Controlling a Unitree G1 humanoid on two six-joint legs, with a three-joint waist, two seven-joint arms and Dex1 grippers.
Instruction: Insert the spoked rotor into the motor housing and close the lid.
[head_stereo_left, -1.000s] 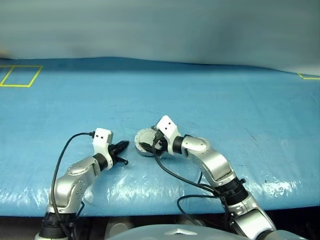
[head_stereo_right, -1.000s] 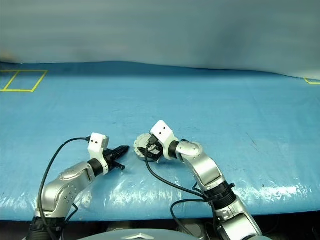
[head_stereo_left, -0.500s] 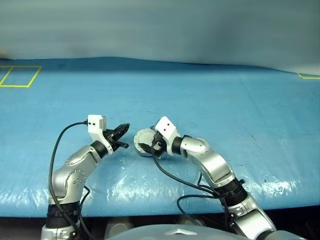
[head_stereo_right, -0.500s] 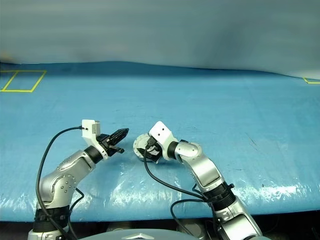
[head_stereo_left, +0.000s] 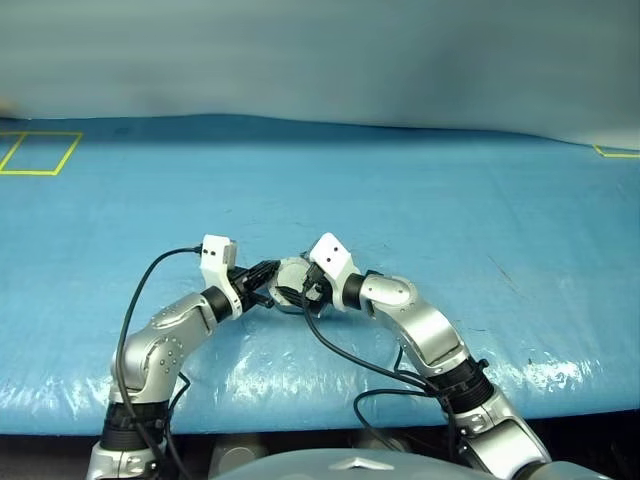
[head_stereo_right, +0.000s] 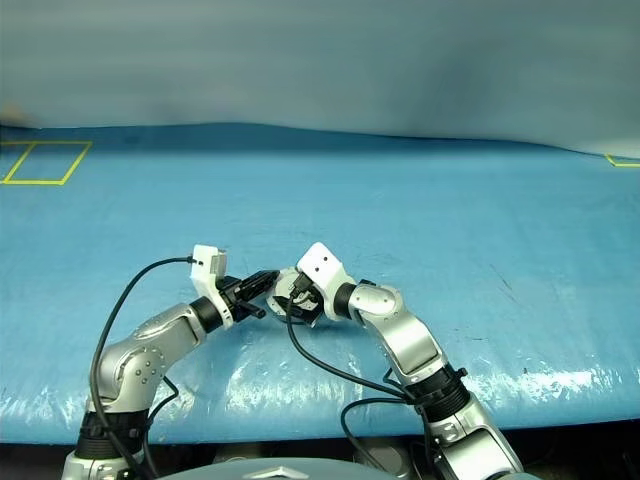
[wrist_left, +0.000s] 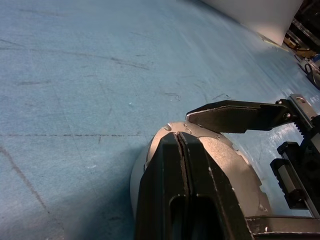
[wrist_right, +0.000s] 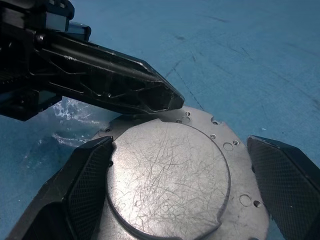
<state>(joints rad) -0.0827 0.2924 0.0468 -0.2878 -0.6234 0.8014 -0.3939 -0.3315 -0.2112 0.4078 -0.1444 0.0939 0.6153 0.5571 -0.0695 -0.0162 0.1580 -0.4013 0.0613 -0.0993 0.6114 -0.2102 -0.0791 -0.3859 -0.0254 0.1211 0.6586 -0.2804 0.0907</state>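
Resting on the blue table (head_stereo_left: 420, 200), the lid (wrist_right: 170, 177) sits between the spread fingers of the right gripper (wrist_right: 190, 190), one finger at each side of its rim. The left gripper (wrist_left: 182, 145), fingers pressed together, hovers at the lid's edge.

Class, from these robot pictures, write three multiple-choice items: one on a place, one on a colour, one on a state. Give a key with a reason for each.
1. Where does the lid sit?
A. between the right gripper's fingers
B. inside the yellow outline
C. off the table

2. What colour is the table cover?
A. red
B. blue
C. white

3. How are the left gripper's fingers?
A. wide apart
B. shut together
C. shut on a cloth

Key: 1 A, the right gripper straddles the disc; 2 B, the sheet is blue throughout; 3 B, the two fingers meet with no gap.
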